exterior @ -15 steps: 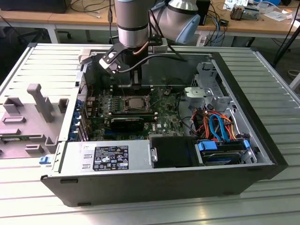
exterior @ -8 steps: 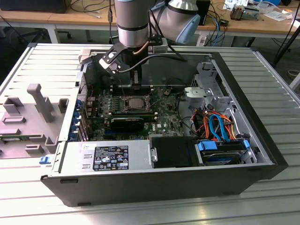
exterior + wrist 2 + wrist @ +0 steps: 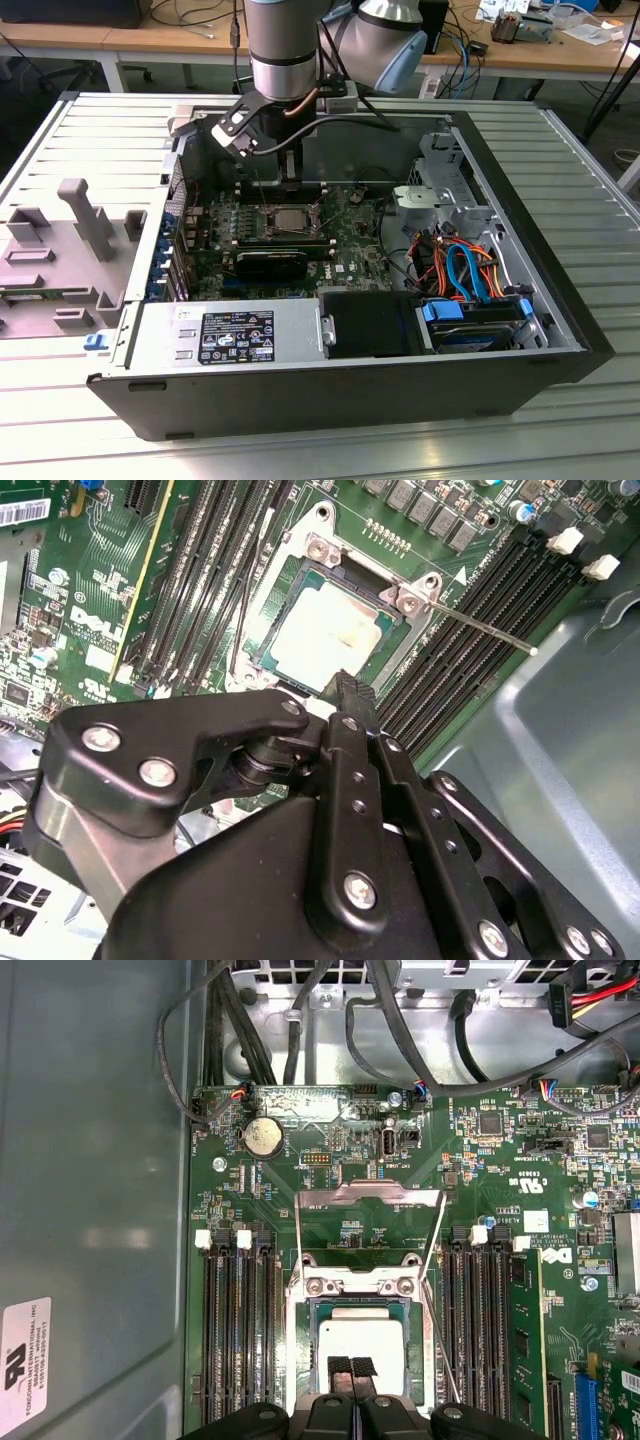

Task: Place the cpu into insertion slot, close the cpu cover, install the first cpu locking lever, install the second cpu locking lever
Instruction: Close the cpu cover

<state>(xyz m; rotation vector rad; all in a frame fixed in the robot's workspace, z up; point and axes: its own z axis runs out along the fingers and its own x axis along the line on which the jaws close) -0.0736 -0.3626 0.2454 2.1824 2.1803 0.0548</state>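
Note:
The cpu point(image 3: 360, 1340) lies flat in the insertion slot point(image 3: 300, 1352) on the green motherboard, its silver top showing in both wrist views point(image 3: 322, 630). The cpu cover point(image 3: 372, 1196) stands open, hinged up at the slot's far edge. One thin wire locking lever point(image 3: 480, 628) sticks out unlatched beside the slot point(image 3: 441, 1352). My gripper point(image 3: 351, 1369) is shut with nothing between its black fingertips point(image 3: 350, 692), which sit right over the cpu's near edge. In the exterior view the gripper point(image 3: 289, 183) reaches down into the case above the socket point(image 3: 290, 218).
Black memory slots point(image 3: 238, 1340) flank the socket on both sides. The open computer case point(image 3: 560, 330) surrounds the board, with cables point(image 3: 465, 270), a drive bay and a power supply point(image 3: 230, 335) toward the front. A grey plastic fixture point(image 3: 75, 240) sits on the table at the exterior view's left.

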